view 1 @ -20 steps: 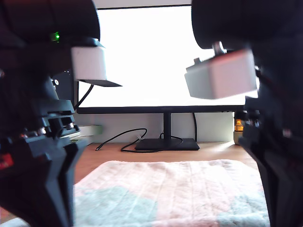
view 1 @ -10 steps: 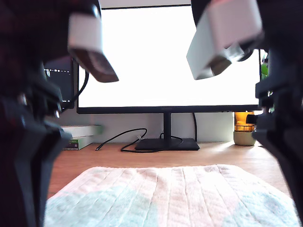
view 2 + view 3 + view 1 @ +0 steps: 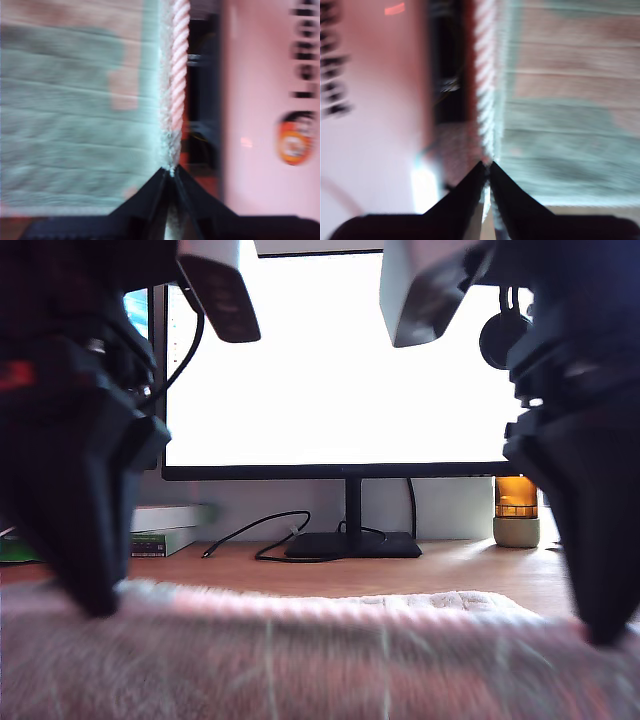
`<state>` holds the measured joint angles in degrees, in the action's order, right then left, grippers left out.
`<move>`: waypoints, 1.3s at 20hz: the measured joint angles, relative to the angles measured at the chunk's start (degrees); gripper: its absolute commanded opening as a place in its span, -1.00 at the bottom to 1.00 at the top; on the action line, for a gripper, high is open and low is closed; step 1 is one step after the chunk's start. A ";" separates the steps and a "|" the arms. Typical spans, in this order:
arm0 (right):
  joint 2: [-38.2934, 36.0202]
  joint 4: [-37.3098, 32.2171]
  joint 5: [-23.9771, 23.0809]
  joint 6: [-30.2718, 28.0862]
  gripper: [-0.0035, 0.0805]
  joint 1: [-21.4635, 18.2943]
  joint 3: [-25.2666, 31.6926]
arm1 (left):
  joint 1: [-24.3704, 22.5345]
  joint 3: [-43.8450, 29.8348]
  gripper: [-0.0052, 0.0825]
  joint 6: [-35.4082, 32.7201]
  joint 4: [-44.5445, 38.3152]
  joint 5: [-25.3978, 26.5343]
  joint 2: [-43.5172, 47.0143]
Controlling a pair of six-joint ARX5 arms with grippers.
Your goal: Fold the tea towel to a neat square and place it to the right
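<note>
Towel [image 3: 320, 660]: fluffy pale pink terry w/ mint-green patches, ribbed lines across the weave, thick twisted pink cord along hem. In exterior view it spans the full width at bottom of frame, blurred, near edge raised into a long ridge. Both wrist views show the corded hem [image 3: 179, 65] running straight up from the closed black tips, cloth hanging flat beside it; mint patch largest near the tips.
</note>
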<state>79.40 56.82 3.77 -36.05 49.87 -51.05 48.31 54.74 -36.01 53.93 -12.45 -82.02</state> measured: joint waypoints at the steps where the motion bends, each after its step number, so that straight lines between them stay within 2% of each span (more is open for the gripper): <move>1: 0.00 -1.09 -0.33 -0.22 -0.95 -1.31 -0.13 | -1.27 0.02 -0.94 -0.50 -0.76 0.07 -0.15; 5: 0.00 -5.46 -1.79 -1.75 -0.95 -5.20 -0.63 | -6.32 0.02 -0.94 -3.32 -5.86 0.26 -1.07; 9: 0.09 -10.10 -2.40 -3.08 -0.95 -8.41 -1.07 | -9.38 0.02 -0.94 -6.27 -10.97 0.76 -1.07; 18: 8.52 -14.97 -4.59 -5.95 -0.95 -12.66 -3.82 | -11.76 0.00 -0.94 -12.52 -20.04 1.70 -4.57; 26: 12.44 -17.75 -5.27 -7.58 -0.95 -15.45 -7.26 | -14.60 0.00 -0.94 -16.83 -26.23 2.08 -8.68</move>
<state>91.83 39.07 -1.50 -43.64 34.41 -58.30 33.71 54.74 -52.84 27.70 -10.37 -90.70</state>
